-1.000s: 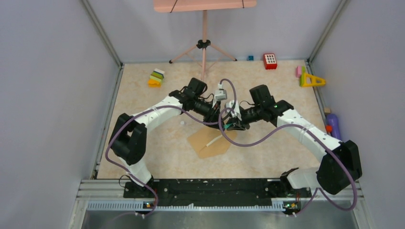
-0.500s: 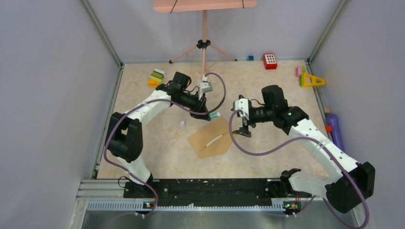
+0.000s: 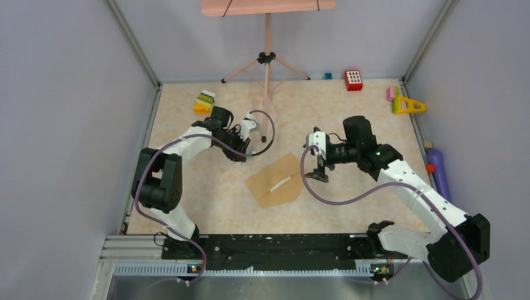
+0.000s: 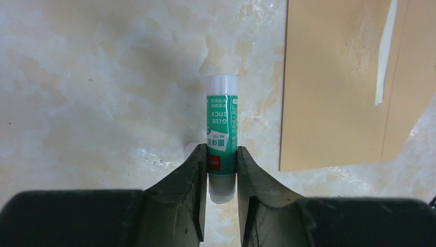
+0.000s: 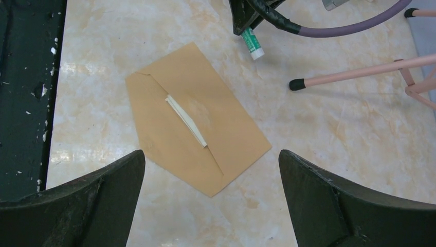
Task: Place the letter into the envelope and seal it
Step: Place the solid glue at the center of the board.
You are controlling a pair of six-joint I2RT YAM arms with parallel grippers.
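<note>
The brown envelope (image 3: 278, 181) lies flat mid-table, also in the right wrist view (image 5: 169, 139) and at the right of the left wrist view (image 4: 334, 87). Only a thin pale strip of the letter (image 5: 186, 121) shows at the flap's edge (image 3: 280, 183); the remainder is hidden inside. My left gripper (image 3: 245, 155) sits left of the envelope, shut on a green glue stick (image 4: 221, 128) with its white base pointing away. My right gripper (image 3: 320, 174) hovers right of the envelope, open wide and holding nothing (image 5: 211, 154).
A pink tripod stand (image 3: 267, 59) rises at the back, one foot (image 5: 295, 84) near the glue stick (image 5: 253, 42). Coloured blocks (image 3: 204, 101), a red block (image 3: 353, 80), a yellow triangle (image 3: 409, 106) and a purple bottle (image 3: 436, 165) line the table's edges.
Both grippers were together above the envelope. The left arm has drawn back left with the glue stick. The right gripper has opened and barely moved.
</note>
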